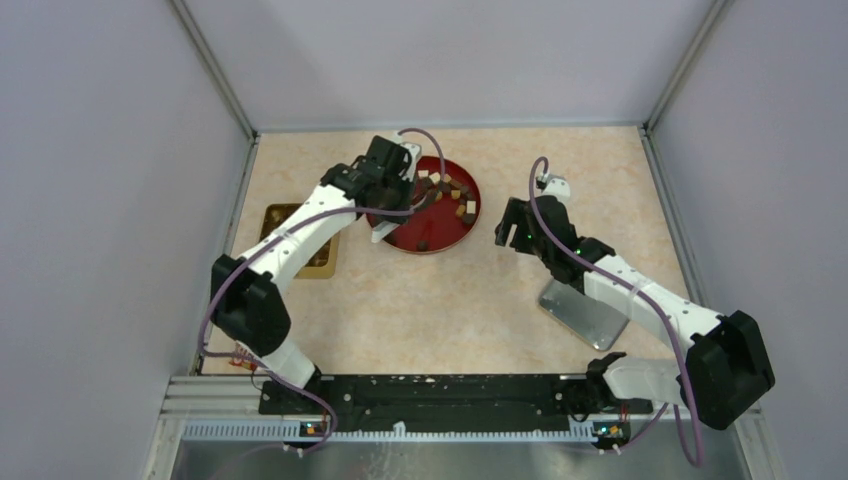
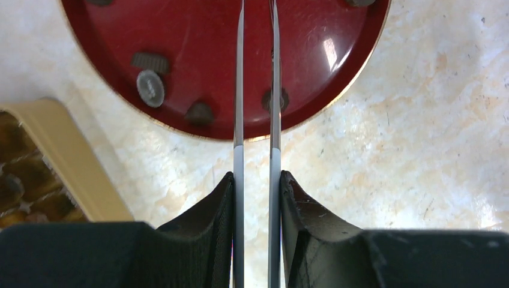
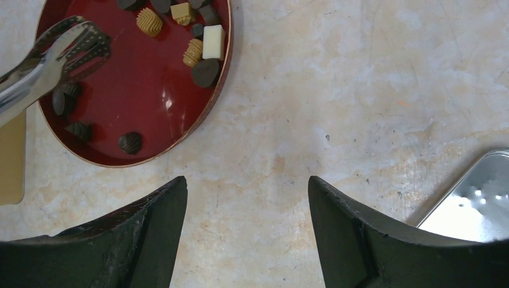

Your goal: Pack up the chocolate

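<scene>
- Chocolate (image 1: 447,190) (dark, tan and cream pieces) lies scattered on a red plate (image 1: 445,228) at the far middle of the table (image 1: 450,300). Most pieces bunch at its far right.
- We see the left gripper (image 2: 257,180) clamped on metal tongs (image 3: 66,45). Their long axis runs straight ahead from the fingers over the plate, and the tips hover above dark pieces on its left side. We cannot tell whether the tips hold anything.
- The right gripper (image 3: 247,186) hangs spread and empty, just right of the plate, so the left arm is nearer.
- A gold box (image 2: 66,156) sits left of the plate and a silver lid (image 1: 585,318) lies under the right arm. The tabletop is pale and marbled, with plain grey walls around it.
</scene>
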